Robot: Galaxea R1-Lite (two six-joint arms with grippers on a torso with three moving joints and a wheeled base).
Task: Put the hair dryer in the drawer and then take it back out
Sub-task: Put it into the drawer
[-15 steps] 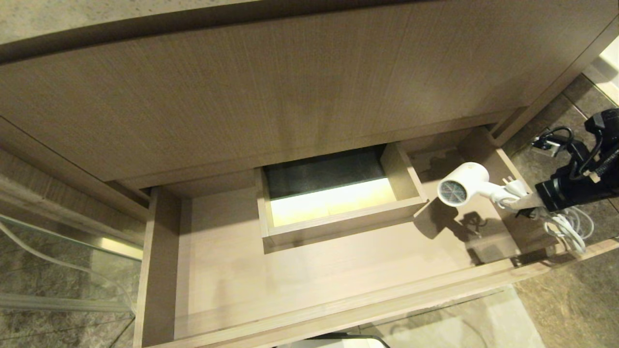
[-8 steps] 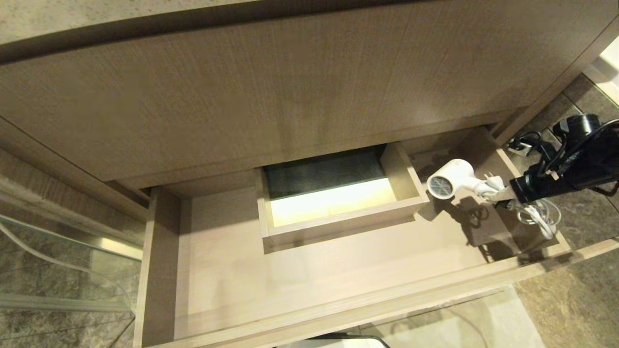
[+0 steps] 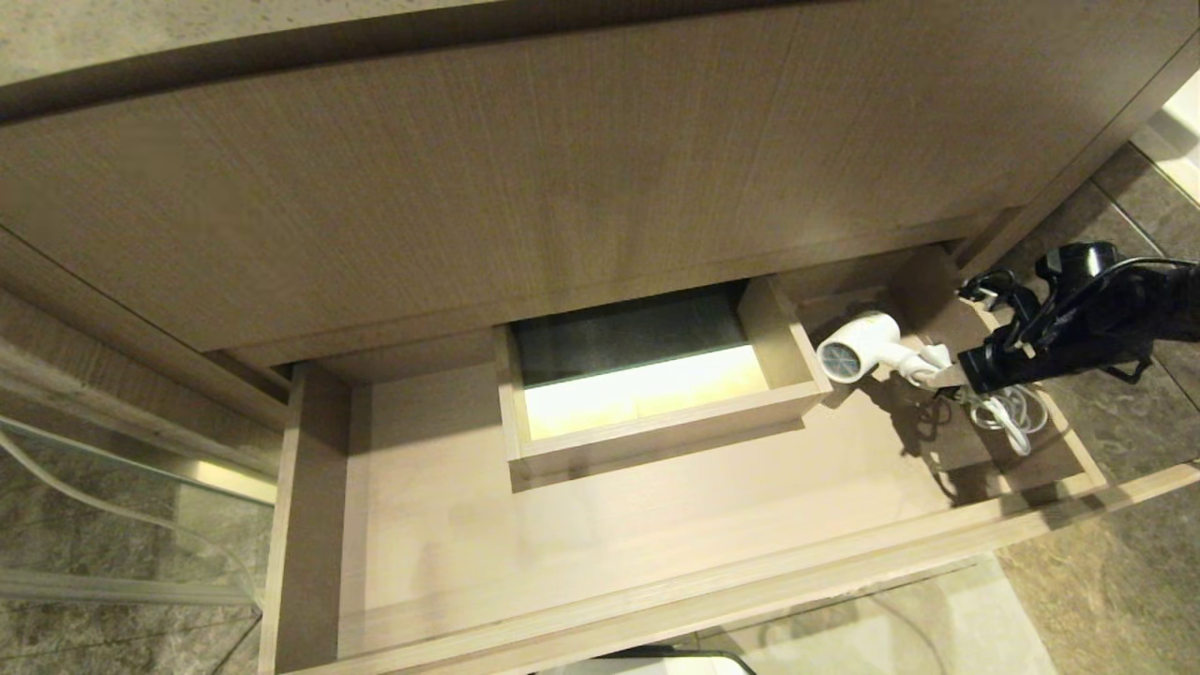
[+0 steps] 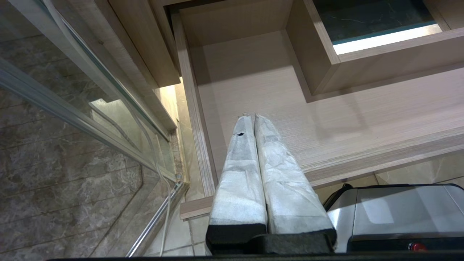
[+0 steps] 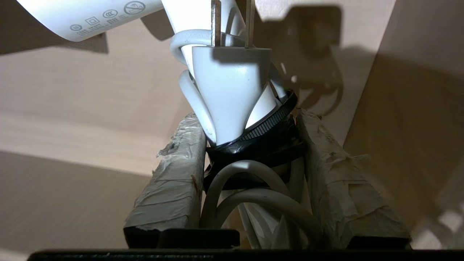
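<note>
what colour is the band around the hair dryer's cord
Black, ribbed band around the white cord; clearest in the right wrist view.

Before me stands a wood-grain cabinet front (image 3: 525, 187), a tall plain panel under the dark overhanging edge of the counter (image 3: 141, 37), whose top is speckled stone. Floor (image 3: 1116, 581) of brown marbled stone tiles, seen at right and near left. At left, a glass panel (image 3: 112, 525) in a metal frame, with a bright metal rail along its foot. Pale tiles lie near me on the floor. Warm light glows from beneath the cabinet.
</note>
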